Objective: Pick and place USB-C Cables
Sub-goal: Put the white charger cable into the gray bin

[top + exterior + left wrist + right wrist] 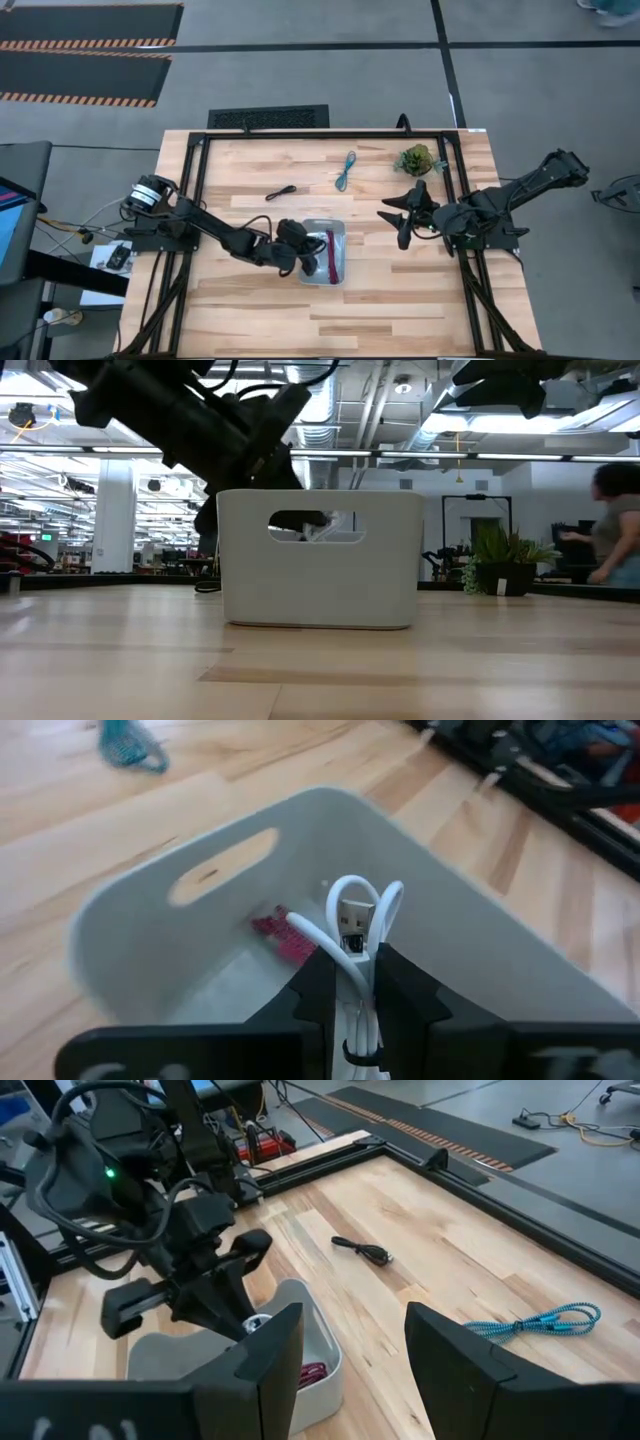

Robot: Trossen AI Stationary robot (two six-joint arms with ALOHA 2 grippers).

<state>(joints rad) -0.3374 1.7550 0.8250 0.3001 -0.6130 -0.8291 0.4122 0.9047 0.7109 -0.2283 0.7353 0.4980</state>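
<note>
My left gripper (pixel 352 965) is shut on the white cable (pixel 355 915), inside the open top of the pale grey tray (pixel 337 232). The maroon cable (pixel 278 932) lies on the tray floor. Through the tray's handle slot, the low view shows the white cable (pixel 330 528). On the bare wood lie the black cable (pixel 280 192) and the teal-blue cable (pixel 346 170). To the right of the tray, my right gripper (pixel 400 218) hovers open and touches nothing. My left gripper pinches the white cable bundle between its two fingers, at the middle of the coil (pixel 358 982). The looped end and a USB plug (pixel 352 920) stick out past the fingertips. The fingers come from above, slanting down into the tray. Whether the bundle touches the tray floor is hidden.
A green plant tuft (pixel 415 160) stands near the table's far right corner. Black frame rails (pixel 200 170) run along the table's sides. Bare wood lies in front of the tray. A person (pixel 615 525) is in the room beyond the table.
</note>
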